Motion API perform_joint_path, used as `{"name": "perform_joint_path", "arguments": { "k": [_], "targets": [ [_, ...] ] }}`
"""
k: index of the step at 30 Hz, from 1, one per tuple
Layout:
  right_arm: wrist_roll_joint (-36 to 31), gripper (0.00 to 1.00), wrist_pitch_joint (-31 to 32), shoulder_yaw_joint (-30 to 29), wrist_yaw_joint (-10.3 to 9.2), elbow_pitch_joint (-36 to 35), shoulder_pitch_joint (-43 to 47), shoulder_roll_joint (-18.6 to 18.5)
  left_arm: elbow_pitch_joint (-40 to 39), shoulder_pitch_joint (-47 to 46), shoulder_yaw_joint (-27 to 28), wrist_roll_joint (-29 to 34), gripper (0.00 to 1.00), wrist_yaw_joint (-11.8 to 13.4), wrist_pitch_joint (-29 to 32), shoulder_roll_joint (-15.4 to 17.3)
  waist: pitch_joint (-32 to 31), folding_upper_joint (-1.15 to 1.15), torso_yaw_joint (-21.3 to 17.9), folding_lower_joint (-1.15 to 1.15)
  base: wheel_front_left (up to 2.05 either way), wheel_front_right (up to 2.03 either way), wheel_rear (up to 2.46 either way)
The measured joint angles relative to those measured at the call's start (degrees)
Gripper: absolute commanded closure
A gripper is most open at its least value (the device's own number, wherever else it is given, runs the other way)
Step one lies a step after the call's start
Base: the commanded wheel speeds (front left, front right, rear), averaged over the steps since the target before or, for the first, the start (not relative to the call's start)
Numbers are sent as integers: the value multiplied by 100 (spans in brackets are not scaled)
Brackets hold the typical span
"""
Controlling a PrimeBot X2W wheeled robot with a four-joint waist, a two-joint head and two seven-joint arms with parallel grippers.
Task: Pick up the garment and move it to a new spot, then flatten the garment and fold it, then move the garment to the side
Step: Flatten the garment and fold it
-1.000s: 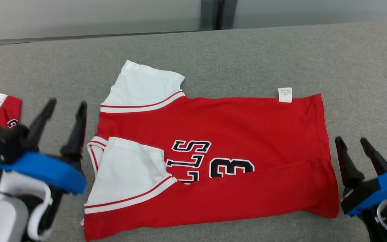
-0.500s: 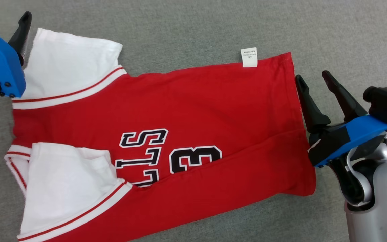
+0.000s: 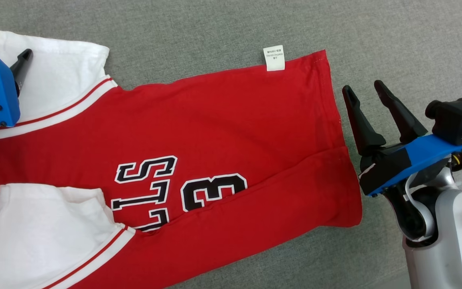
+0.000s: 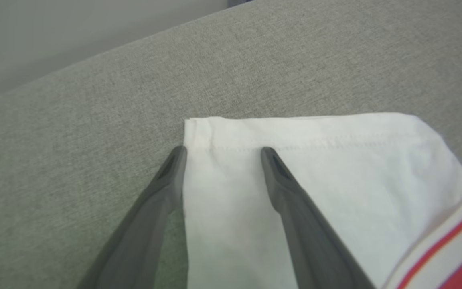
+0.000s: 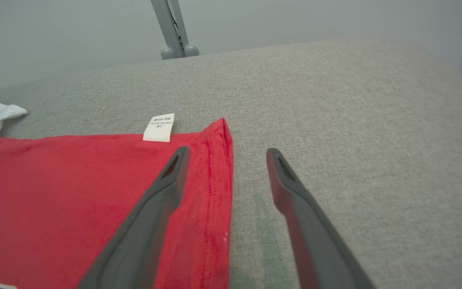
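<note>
Lying flat with its near edge folded over, the red-and-white jersey [image 3: 215, 128] sits on the grey cloth surface [image 3: 395, 36]; my left gripper [image 4: 223, 149] is spread wide and empty at the corner of the far white sleeve [image 4: 315, 172], my right gripper [image 3: 363, 86] equally open, empty, at the red hem [image 5: 215, 180].

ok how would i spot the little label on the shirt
On the grey fabric surface lies a red shirt with white sleeves. Follow its far edge toward the hem end by the right gripper, where the label sticks out. It is a small white rectangle with tiny print, unlike the big white sleeves.
</note>
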Motion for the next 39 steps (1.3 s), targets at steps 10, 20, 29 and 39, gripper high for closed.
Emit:
{"name": "perform_joint_path", "arguments": {
  "k": [10, 20, 29, 39],
  "targets": [
    [40, 0, -67, 246, 0, 81, -341, 0, 134, -42, -41, 148, 0, 218, -81, 11, 127, 0, -131, -2, 0, 0, 0],
    [-213, 0, 68, 233, 0, 345, -617, 0, 179, -112, -274, 183, 100, 133, -312, -140, 114, 0, 36, -1, 0, 0, 0],
    [-661, 0, 781, 29, 0, 1437, -1509, -186, 183, -236, -205, 323, 100, 145, -1811, -559, -59, 0, 442, -1, 0, 0, 0],
    [-667, 79, 1430, -368, 1, 2463, -1979, -310, -90, -65, -413, 158, 100, 33, -2329, -835, -206, 0, 958, -1, 0, 0, 0]
  ]
}}
